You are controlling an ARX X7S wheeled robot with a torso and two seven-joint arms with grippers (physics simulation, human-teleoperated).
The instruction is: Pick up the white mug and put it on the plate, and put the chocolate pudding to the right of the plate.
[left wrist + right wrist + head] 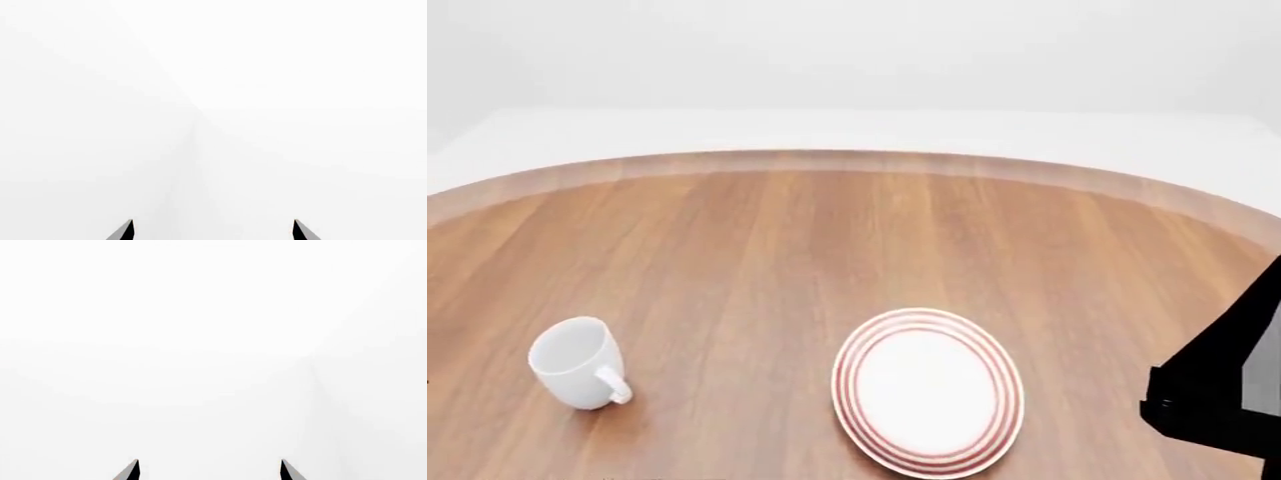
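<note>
**A:** White haze is filling your left wrist view. Only the two dark tips of the left tool (213, 231) are poking in, spread well apart with nothing between them. That camera is looking at bare wall, so it is telling you nothing about the table.

**B:** And from the head?

**A:** You are looking down over a round wooden table (827, 240). The white mug (577, 362) is sitting upright near the left side, its mouth facing up and its loop handle pointing toward you and a little to the right. The plate (929, 391), with its red rings, is lying well apart from the mug, to its right and slightly nearer you. It is bare. A dark piece of your right arm (1224, 390) is showing at the right edge, beside the plate but not touching it. That piece is part of the right tool, and the chocolate pudding is not in view.

**B:** The right wrist?

**A:** Same white blank. The right tool (209, 471) is showing two dark tips, also spread wide and holding nothing.

**B:** So which arm?

**A:** I am judging the left arm the likelier one: the mug is lying on its side of the table, and the carry to the plate is running rightward. Nothing is placed yet.
</note>
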